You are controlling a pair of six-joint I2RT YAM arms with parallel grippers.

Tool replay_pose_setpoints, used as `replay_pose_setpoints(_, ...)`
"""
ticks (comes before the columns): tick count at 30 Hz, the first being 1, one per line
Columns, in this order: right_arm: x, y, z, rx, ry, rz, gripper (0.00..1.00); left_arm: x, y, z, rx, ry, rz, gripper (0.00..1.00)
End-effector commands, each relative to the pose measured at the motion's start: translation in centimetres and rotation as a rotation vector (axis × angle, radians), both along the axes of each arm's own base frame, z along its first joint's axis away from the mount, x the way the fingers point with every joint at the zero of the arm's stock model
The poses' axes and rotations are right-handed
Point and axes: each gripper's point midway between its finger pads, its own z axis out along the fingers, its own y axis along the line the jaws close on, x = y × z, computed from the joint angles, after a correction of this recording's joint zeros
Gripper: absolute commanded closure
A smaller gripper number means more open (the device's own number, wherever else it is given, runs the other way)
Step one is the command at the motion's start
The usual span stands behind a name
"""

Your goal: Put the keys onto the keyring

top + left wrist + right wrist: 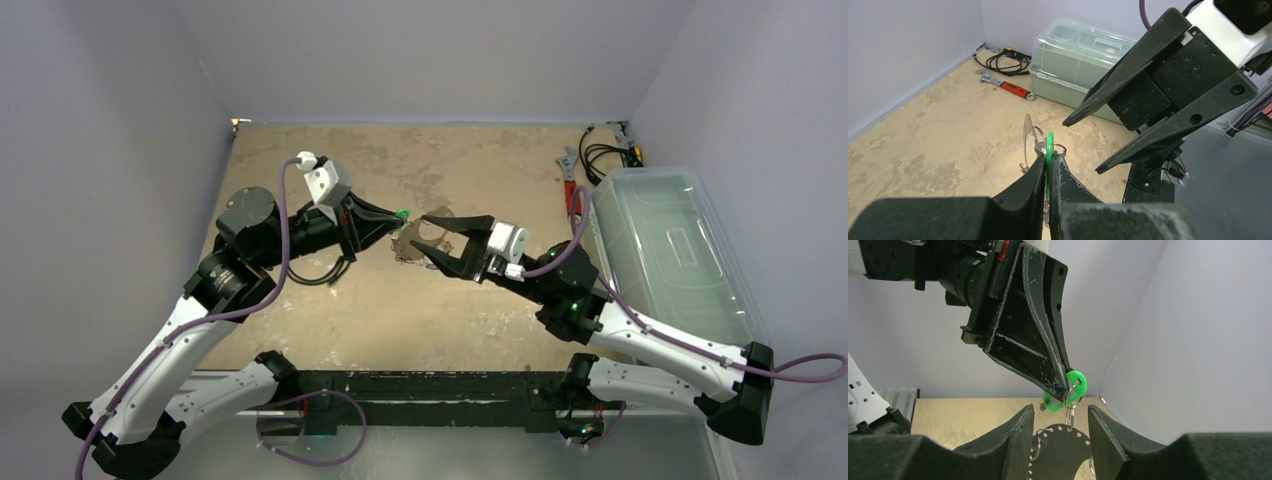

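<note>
While the left gripper (393, 220), at nine o'clock, pinches the small green plastic-headed key (1049, 144), the large silvery notched metal keyring (1061, 450) dangles beneath. It looks light, stiff and slippery, best gripped across its rim. At three o'clock the right gripper (421, 230) gapes open.

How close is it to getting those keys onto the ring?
Partly done, it seems: the green key, pinched in the left claw, already hangs linked by a small loop to the keyring below. The right claw stands open, flanking that ring. Other keys aren't visible, so what's left is unclear.
</note>
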Motion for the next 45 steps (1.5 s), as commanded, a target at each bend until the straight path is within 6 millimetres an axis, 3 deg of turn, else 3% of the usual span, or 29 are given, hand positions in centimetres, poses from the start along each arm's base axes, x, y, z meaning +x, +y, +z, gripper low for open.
replay_pose_setpoints(1, 0.4, -0.2, 1.5, 0.030, -0.015, -0.028, 0.52, -1.0, 0.1, 2.2, -0.036, -0.099, -0.043, 1.00)
replay_pose_setpoints(6, 0.9, 0.8, 1.1, -0.004, -0.022, -0.028, 0.53, -1.5, 0.0, 2.3, -0.036, -0.109, -0.071, 1.00)
replay_pose_setpoints(18, 1.4, 1.8, 0.7, -0.021, -0.029, -0.025, 0.84, -2.2, 0.1, 2.4, -0.032, -0.123, -0.095, 1.00)
replay_pose_setpoints(22, 1.3, 1.9, 0.7, -0.023, -0.035, -0.021, 1.00, -2.4, 0.1, 2.4, -0.031, -0.127, -0.106, 1.00)
replay_pose_setpoints(30, 1.7, 0.0, 1.8, 0.038, -0.039, -0.090, 1.00, -2.2, 1.0, 2.0, -0.015, -0.150, -0.057, 1.00)
replay_pose_setpoints(45, 0.3, -3.4, 3.2, 0.103, -0.053, -0.116, 1.00, -0.3, 2.5, -1.5, 0.025, -0.102, 0.091, 1.00)
